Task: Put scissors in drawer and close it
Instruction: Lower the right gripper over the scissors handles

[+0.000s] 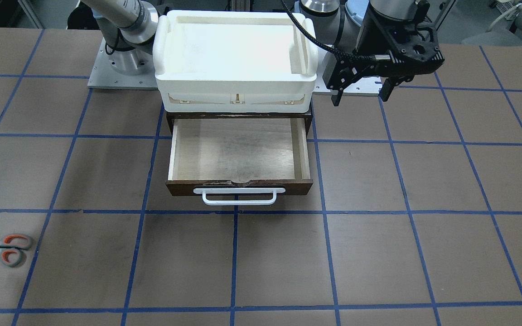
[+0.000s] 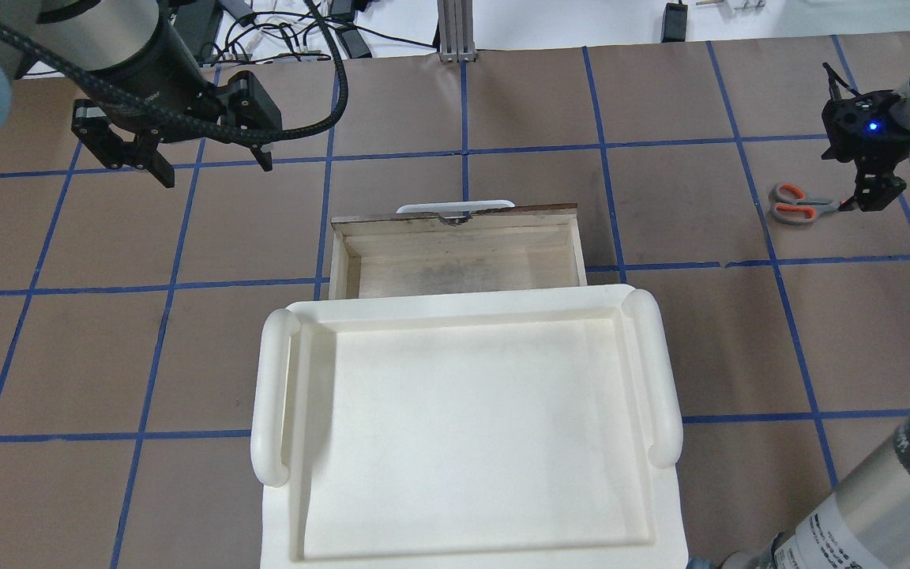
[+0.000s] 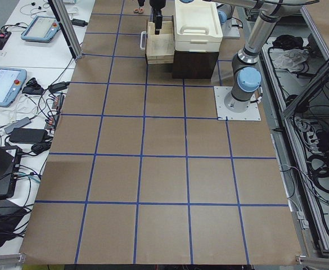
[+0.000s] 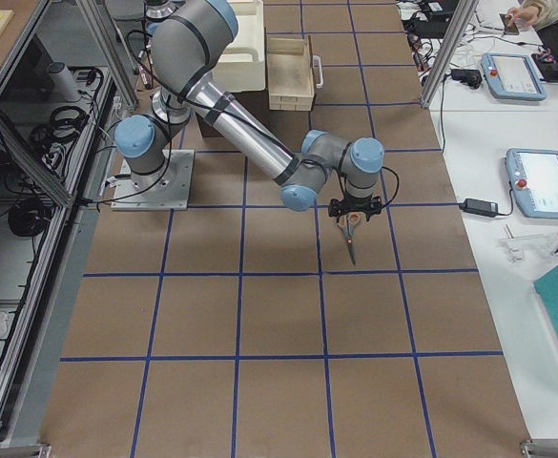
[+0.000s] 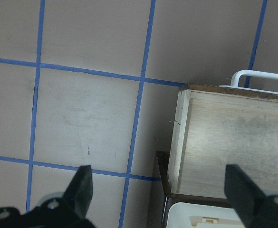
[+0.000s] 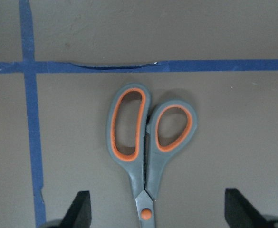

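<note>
The scissors, with grey-and-orange loop handles, lie flat and closed on the brown table, far to the drawer's side. My right gripper is open just above them, its fingers on either side of the pivot, touching nothing; it also shows in the overhead view. The dark brown drawer is pulled open with an empty pale interior and a white bar handle. My left gripper is open and empty, hovering beside the drawer.
A white plastic tray sits on top of the brown cabinet that holds the drawer. Blue tape lines grid the table. Both arm bases stand behind the cabinet. Tablets and cables lie on side benches beyond the table's edges.
</note>
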Controlling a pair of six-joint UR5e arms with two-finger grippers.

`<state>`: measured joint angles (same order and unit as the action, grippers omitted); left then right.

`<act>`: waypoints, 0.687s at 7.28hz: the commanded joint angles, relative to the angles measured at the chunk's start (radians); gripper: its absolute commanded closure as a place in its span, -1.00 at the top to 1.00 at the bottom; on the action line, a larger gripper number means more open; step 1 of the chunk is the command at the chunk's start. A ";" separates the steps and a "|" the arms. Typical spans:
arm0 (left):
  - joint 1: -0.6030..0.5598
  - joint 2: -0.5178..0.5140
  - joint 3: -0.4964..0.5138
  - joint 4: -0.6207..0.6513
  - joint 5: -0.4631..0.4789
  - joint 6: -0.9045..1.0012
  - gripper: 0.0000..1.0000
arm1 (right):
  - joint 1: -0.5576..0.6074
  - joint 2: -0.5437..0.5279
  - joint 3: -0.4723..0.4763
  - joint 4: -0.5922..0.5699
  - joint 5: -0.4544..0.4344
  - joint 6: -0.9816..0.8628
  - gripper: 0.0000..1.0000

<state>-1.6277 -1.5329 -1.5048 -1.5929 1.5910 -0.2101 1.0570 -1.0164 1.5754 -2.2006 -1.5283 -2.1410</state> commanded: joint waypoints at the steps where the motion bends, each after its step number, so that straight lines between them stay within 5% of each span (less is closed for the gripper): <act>1: -0.001 0.002 0.000 -0.004 0.001 0.000 1.00 | -0.003 0.028 -0.002 -0.011 0.000 -0.066 1.00; 5: -0.001 0.005 0.000 -0.012 0.001 -0.002 1.00 | -0.009 0.071 -0.003 -0.051 -0.007 -0.148 0.99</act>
<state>-1.6290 -1.5282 -1.5048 -1.6020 1.5922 -0.2111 1.0521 -0.9608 1.5725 -2.2437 -1.5303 -2.2820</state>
